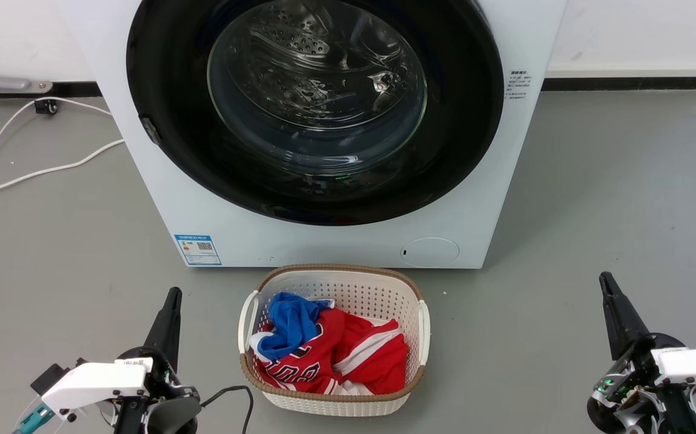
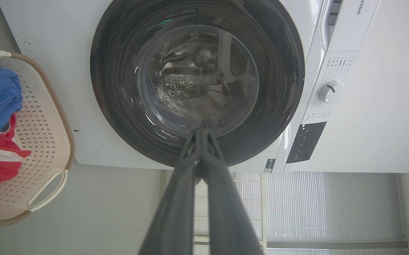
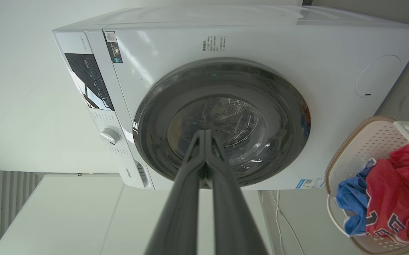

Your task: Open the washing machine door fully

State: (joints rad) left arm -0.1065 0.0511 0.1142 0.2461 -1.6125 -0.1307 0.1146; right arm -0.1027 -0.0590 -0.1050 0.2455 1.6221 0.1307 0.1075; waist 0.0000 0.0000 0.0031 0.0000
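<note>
The white washing machine [image 1: 161,181] stands ahead of me, and its round glossy black door [image 1: 161,78] with the clear glass bowl lies flat against the front, closed. A small latch tab shows at the door's left rim. My left gripper [image 1: 172,295] is low at the left, shut and empty, well short of the machine. My right gripper [image 1: 606,280] is low at the right, also shut with nothing in it. The left wrist view has the door [image 2: 119,88] beyond the closed left gripper [image 2: 201,131]. The right wrist view has the door [image 3: 155,141] past the closed right gripper [image 3: 204,132].
A white laundry basket [image 1: 423,325] with a brown woven rim holds red and blue clothes on the grey floor, right before the machine and between my arms. A white cable [image 1: 28,175] runs over the floor at the left. A wall stands behind the machine.
</note>
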